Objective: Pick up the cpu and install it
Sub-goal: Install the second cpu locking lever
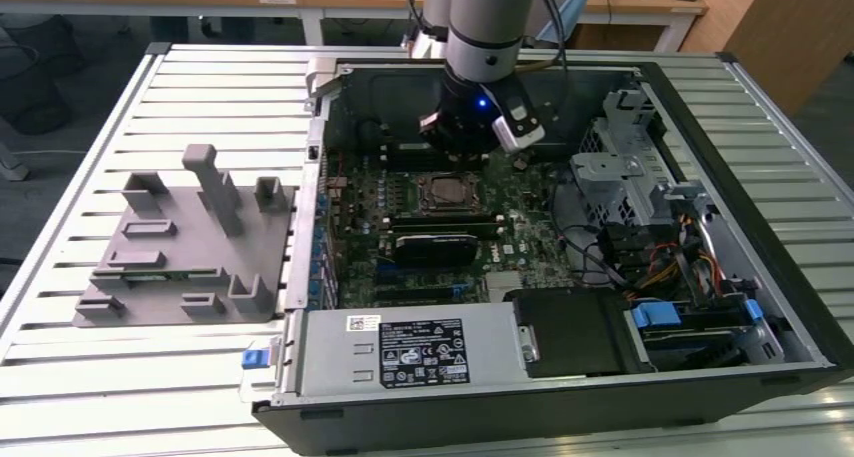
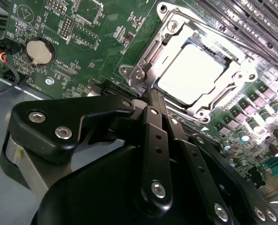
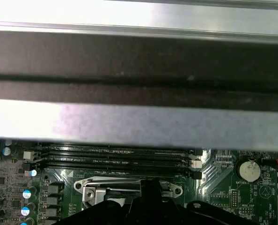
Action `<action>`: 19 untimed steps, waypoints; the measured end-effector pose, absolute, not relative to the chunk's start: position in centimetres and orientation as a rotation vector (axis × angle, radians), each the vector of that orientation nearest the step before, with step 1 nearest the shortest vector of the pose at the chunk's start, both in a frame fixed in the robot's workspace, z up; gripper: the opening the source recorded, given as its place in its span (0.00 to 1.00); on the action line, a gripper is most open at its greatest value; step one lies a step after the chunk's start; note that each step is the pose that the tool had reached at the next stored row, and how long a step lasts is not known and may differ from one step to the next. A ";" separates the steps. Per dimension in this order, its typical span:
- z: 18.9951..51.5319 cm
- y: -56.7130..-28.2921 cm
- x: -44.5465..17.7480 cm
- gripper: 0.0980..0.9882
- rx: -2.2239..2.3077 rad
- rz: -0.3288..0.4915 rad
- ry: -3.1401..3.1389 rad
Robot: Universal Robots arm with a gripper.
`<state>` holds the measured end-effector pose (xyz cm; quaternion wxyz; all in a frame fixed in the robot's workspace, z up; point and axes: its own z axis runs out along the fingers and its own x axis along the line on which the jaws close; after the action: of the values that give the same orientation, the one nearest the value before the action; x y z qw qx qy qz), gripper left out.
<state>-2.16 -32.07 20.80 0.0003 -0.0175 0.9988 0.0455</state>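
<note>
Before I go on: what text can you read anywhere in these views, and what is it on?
Little text can be quoted; most is not legible.
Black label on the power supply, exterior view: print too small to read.
White sticker above it: too small to read.
White lettering on the motherboard, first wrist view: "BATTERY" by the coin battery; most of the rest is blurred.
Top of the cpu: washed out by glare, no print to make out.

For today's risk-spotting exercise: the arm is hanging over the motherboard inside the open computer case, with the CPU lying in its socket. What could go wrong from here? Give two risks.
1. The CPU lies in the socket frame. If it is not seated flat, pressure from the gripper beside it might damage the contacts.
2. The gripper hangs low inside the computer case. A sideways move could knock the memory slots or the coin battery nearby.
</note>
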 end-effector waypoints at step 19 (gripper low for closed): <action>20.8 -33.0 -2.1 0.01 -0.055 0.143 3.137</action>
<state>-2.13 -32.98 20.78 0.0003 -0.0175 0.9988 0.0455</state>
